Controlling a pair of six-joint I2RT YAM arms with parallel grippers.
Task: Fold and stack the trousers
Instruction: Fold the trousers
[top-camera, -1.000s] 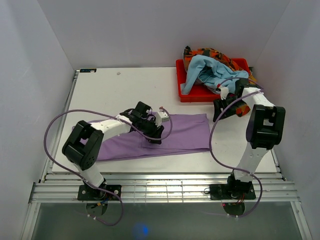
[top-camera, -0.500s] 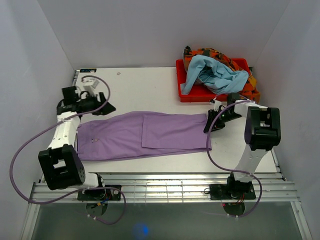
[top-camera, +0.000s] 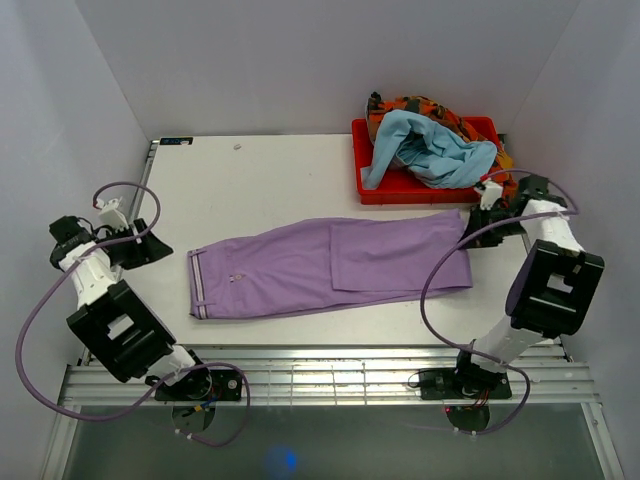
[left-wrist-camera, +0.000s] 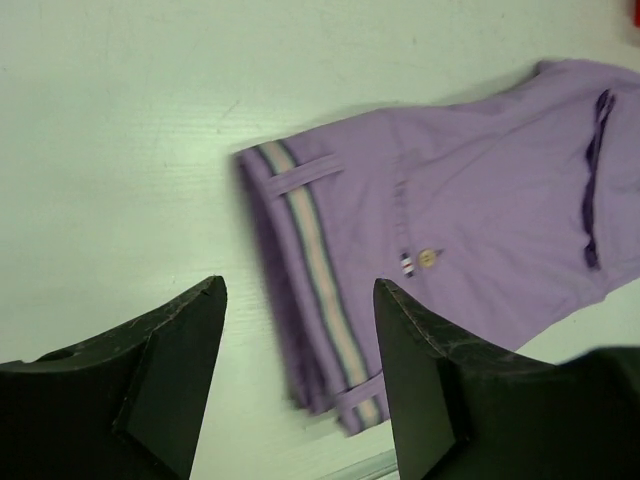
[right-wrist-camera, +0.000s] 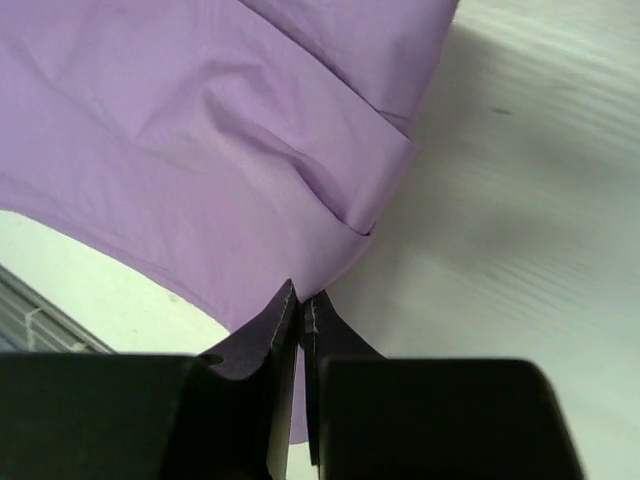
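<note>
**First speaker:** Where are the trousers shown, and how are they laid?

**Second speaker:** The lilac trousers (top-camera: 285, 275) are seen stretched lengthwise across the middle of the white table (top-camera: 260, 180). The striped waistband (left-wrist-camera: 315, 270) is turned to the left and the bend of the folded legs to the right. A second layer of cloth is lapped over the right half. A red tray (top-camera: 362, 190), heaped with other clothes (top-camera: 430, 150), is set at the far right, just behind the folded end.

**First speaker:** How are the claws shown?

**Second speaker:** The right gripper (right-wrist-camera: 300, 298) is shown pressed together on the corner of the folded end, with a lip of lilac cloth pinched between its tips. The left gripper (left-wrist-camera: 298, 290) is shown spread apart and empty. It is held at the table's left edge, near the waistband but not touching it.

**First speaker:** How is this step best done?

**Second speaker:** The step is judged to be the drawing flat after the first fold. The cloth should be pulled taut along its length and kept low, so that the lapped layer is not dragged askew. The waistband corner should be taken by the left claw. The folded end can then be carried over to meet the stripes, edge laid on edge.
</note>
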